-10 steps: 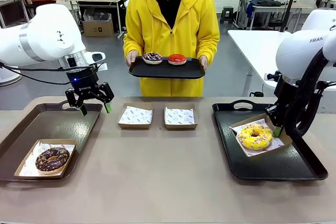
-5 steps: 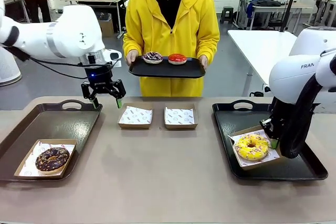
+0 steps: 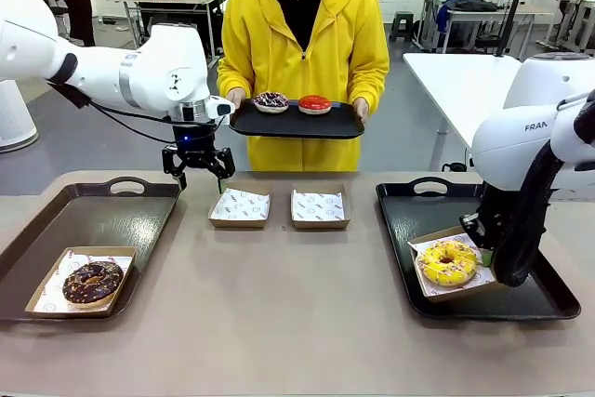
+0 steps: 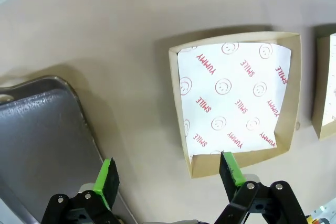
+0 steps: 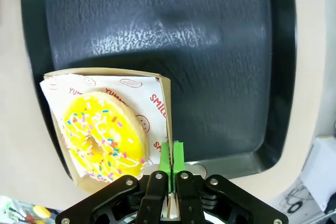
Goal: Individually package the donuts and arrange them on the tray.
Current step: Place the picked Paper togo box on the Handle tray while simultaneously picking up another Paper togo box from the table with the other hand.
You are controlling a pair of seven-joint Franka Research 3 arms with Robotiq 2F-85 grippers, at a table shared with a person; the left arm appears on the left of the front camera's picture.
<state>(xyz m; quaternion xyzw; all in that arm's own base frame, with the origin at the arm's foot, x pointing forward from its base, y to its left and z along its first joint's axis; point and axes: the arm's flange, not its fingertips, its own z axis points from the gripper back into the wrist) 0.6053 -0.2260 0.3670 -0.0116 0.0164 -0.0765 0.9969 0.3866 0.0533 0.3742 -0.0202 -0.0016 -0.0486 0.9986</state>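
My left gripper (image 3: 197, 178) hangs open over the table just left of an empty paper-lined box (image 3: 240, 207); in the left wrist view its green fingers straddle the near corner of that box (image 4: 236, 103). My right gripper (image 5: 170, 160) is shut on the side wall of the box holding the yellow sprinkled donut (image 5: 105, 136), on the right tray (image 3: 418, 206). The yellow donut (image 3: 449, 263) lies near that tray's front. A chocolate-brown donut (image 3: 91, 282) lies boxed on the left tray (image 3: 93, 216). The person holds a black tray (image 3: 296, 124) carrying the dark sprinkled donut (image 3: 271, 100) and the red donut (image 3: 314, 104).
A second empty lined box (image 3: 320, 208) stands beside the first at the table's middle back. The left tray's rim (image 4: 79, 114) runs close to my left gripper. The tabletop in front of the boxes is bare.
My left arm has swung right from above the left tray to the first empty box. My right gripper has lowered the yellow donut's box toward the tray.
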